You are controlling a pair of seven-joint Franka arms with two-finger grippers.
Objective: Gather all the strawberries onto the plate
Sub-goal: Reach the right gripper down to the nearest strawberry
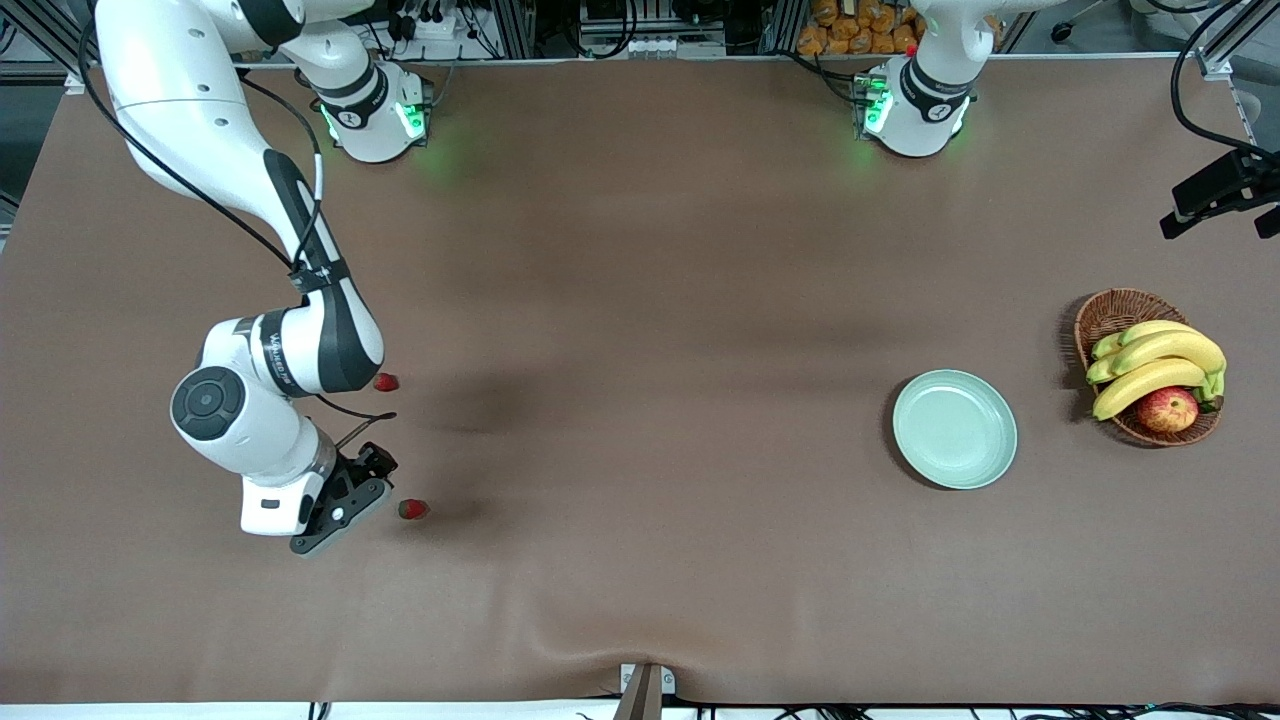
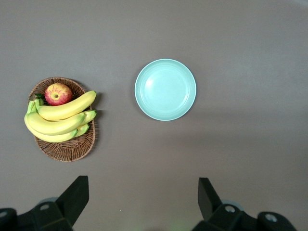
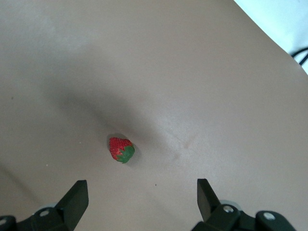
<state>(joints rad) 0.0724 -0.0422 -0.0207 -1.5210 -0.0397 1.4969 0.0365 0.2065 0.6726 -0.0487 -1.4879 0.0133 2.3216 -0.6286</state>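
My right gripper (image 3: 139,202), jaws wide, hovers over a strawberry (image 3: 121,149) on the counter (image 1: 640,300) toward the right arm's end. I should centre and descend gently. My left gripper (image 2: 143,199) waits, jaws wide, above the counter.

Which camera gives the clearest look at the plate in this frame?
The left wrist view: the plate sits whole and unobstructed, nothing on it, beside the wicker basket, with the open left claw over the table. The front view shows the plate smaller. The right wrist view does not show it.
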